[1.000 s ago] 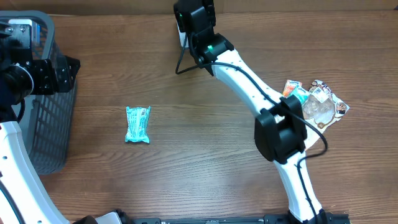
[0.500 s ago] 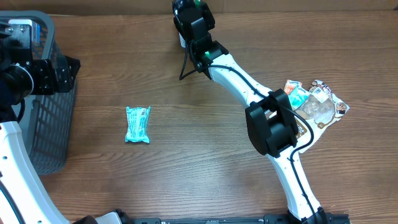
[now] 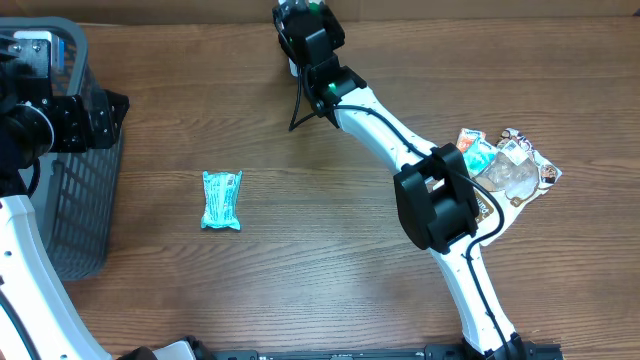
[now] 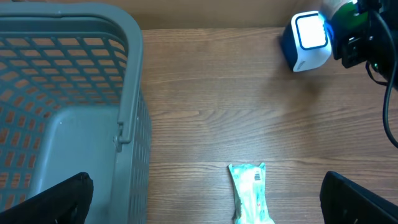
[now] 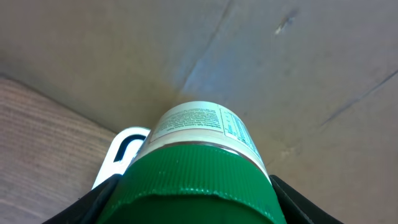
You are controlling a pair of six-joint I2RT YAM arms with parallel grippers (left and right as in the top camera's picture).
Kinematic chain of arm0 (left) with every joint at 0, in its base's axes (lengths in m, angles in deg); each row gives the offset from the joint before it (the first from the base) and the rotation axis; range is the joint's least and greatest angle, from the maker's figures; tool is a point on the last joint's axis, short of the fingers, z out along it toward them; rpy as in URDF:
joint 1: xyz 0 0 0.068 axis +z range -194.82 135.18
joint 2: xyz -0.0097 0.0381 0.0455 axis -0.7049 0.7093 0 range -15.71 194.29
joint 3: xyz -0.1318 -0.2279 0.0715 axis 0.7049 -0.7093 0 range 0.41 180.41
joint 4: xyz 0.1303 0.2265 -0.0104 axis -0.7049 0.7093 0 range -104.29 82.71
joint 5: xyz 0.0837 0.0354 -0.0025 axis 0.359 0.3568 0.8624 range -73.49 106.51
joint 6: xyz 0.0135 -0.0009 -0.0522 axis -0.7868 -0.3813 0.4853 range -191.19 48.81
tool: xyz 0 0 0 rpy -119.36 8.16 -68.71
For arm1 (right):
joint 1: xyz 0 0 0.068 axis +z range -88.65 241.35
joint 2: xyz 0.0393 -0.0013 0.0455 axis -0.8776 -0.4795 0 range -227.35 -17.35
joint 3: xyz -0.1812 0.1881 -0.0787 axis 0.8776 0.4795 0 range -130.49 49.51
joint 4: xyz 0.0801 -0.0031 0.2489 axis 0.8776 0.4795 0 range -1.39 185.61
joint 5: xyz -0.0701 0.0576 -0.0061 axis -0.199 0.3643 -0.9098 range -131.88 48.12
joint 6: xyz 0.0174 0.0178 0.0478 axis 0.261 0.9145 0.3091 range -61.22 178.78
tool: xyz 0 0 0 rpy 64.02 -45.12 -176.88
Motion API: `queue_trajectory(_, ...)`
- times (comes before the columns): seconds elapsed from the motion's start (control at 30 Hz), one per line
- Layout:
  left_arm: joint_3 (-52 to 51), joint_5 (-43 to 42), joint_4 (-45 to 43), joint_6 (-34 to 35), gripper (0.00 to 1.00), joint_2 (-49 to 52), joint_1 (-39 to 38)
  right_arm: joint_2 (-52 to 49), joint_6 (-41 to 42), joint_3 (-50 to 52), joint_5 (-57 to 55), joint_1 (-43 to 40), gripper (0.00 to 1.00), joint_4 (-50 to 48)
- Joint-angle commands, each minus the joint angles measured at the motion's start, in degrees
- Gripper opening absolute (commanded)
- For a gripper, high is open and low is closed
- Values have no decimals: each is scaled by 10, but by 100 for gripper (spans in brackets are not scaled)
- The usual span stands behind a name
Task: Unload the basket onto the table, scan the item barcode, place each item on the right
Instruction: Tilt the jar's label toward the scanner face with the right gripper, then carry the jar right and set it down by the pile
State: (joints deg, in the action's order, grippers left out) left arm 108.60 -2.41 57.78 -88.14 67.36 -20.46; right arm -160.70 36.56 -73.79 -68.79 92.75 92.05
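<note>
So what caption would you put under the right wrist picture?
Right gripper holds a green-capped bottle close to the white scanner.

bottle (image 5: 196, 168): cap cut off below | label print: unreadable | scanner (image 5: 111, 164): mostly behind bottle

We see two robot arms. The right arm (image 3: 385, 125) has smooth white tubular links joined by a bulky black joint housing (image 3: 438, 205), with a small green light (image 3: 326, 88) glowing near its black wrist and a thin black cable (image 3: 296, 105) looping alongside. The left arm (image 3: 25, 270) shows the same white shell below a black, boxy wrist block (image 3: 62, 122). The left gripper (image 4: 208, 200) has two matte black, blunt-tipped fingers (image 4: 59, 198); the right gripper (image 5: 193, 208) shows only dark finger edges (image 5: 99, 208) in its wrist view.
</note>
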Motion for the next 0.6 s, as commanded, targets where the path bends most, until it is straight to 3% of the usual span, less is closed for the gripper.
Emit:
queue_trajectory(0.0,-1,-6,-1,-11,99,1,-4,35,30,-8,4,5,45,13)
queue_trajectory(0.27,-1,-6,-1,-11,100,1,-4,148,119,-8,42,5,47,145)
queue_trajectory(0.57,-1,-6,-1,-11,100,1,-4,284,365,-8,178,-5,49,492)
